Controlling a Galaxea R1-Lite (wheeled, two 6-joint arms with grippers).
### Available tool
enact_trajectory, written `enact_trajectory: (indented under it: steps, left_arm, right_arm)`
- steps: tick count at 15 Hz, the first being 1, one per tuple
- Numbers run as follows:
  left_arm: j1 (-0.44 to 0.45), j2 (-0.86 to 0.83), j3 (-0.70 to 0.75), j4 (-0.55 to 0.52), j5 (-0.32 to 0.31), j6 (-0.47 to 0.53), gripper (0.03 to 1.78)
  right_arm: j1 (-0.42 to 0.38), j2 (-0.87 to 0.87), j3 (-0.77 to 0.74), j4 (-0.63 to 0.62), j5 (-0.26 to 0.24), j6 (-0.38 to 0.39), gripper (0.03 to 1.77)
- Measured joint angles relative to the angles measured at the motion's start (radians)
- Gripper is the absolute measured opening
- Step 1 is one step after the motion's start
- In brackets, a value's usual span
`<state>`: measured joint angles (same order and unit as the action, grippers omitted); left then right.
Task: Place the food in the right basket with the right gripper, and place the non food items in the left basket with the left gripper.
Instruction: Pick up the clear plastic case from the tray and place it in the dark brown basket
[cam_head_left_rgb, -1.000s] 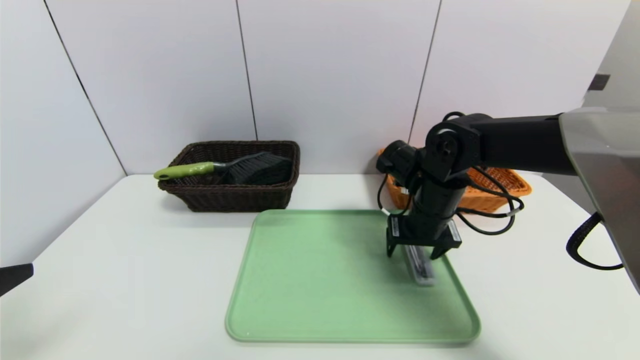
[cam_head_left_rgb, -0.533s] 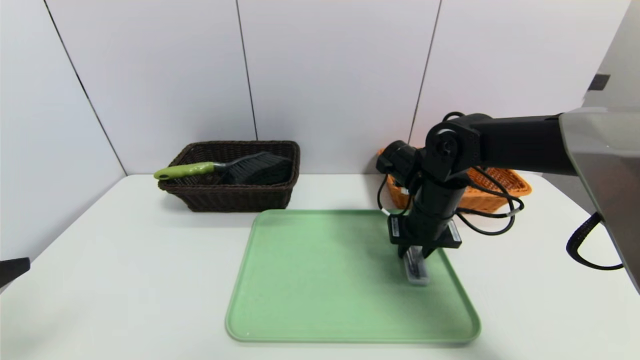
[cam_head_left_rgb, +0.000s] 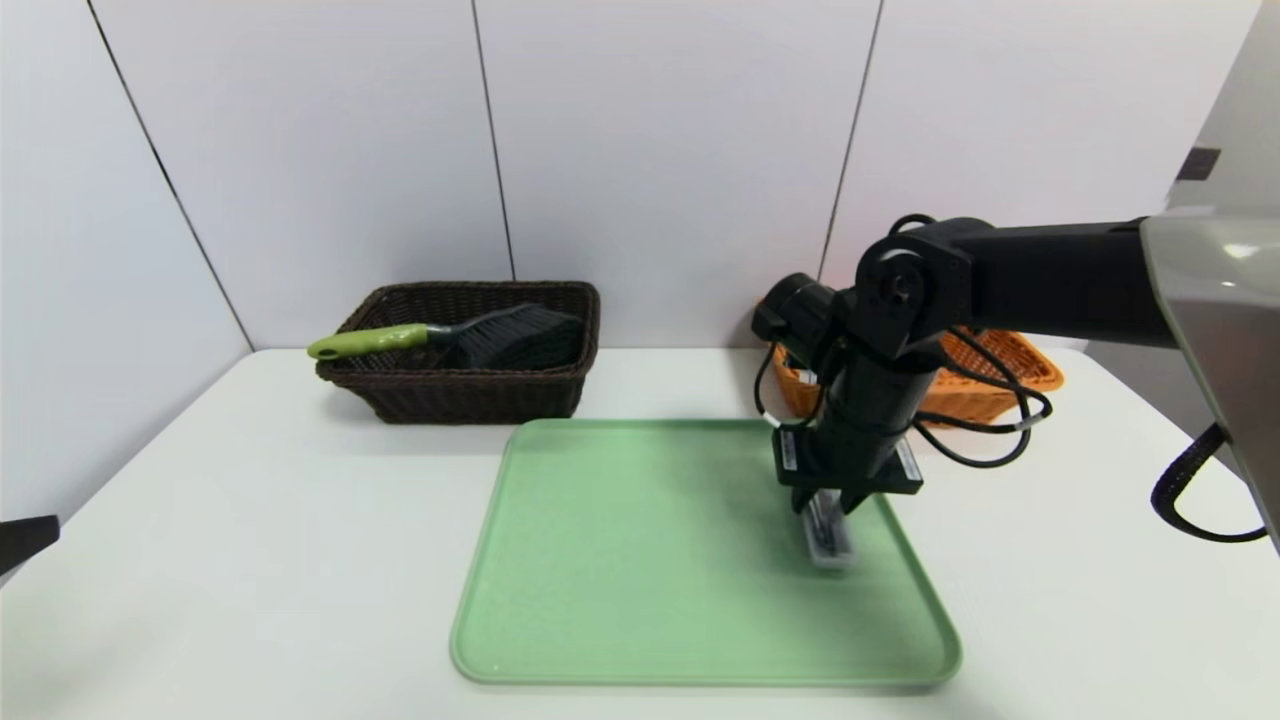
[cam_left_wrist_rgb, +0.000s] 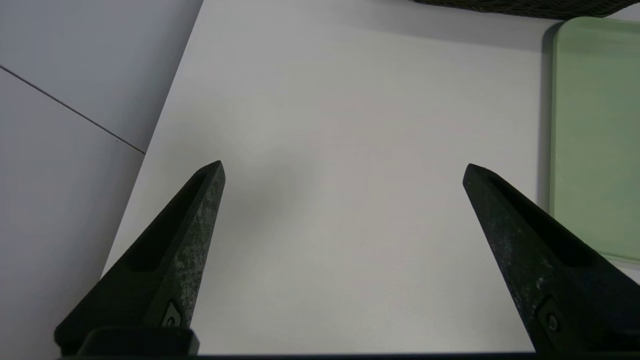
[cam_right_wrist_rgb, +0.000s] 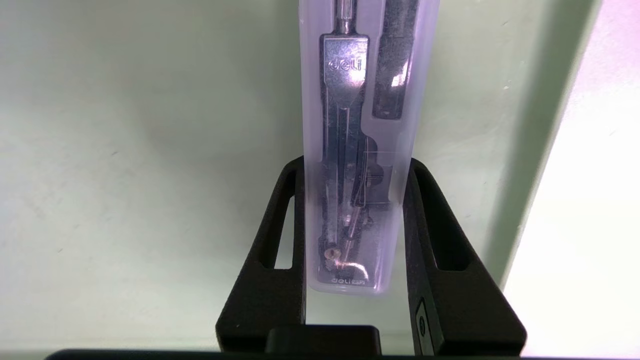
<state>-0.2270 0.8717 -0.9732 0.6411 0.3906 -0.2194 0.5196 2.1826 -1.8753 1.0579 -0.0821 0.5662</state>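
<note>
The left end effector (cam_left_wrist_rgb: 345, 170) hovers over bare counter (cam_left_wrist_rgb: 350, 125), fingers spread wide and holding nothing. On the green tray (cam_head_left_rgb: 650, 560), near its right rim, the right end effector (cam_head_left_rgb: 828, 503) has its fingers pressed against both sides of a clear compass case (cam_right_wrist_rgb: 357, 150); the case's far end is cut off in the right wrist view.

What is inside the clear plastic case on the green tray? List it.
Inside the clear case, clamped by the right gripper, lie a metal drawing compass and a dark tube. Its far end runs out of view.
</note>
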Motion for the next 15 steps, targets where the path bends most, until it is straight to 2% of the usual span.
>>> enact_trajectory:
  steps: [5,8,11,15]
  left_arm:
    - [0.0,0.005,-0.001,-0.002,-0.001,0.0,1.69]
    - [0.0,0.006,0.002,-0.001,0.0,0.0,1.69]
    - [-0.001,0.006,0.01,-0.001,-0.009,0.002,1.69]
    - [-0.003,0.007,0.015,-0.015,-0.052,0.026,1.69]
  right_arm:
    - [0.05,-0.048,-0.007,-0.009,0.042,-0.016,0.54]
    - [0.093,-0.1,-0.009,-0.08,0.064,-0.079,0.54]
    - [0.136,-0.154,-0.007,-0.203,0.057,-0.164,0.54]
    - [0.18,-0.191,-0.006,-0.464,0.025,-0.185,0.54]
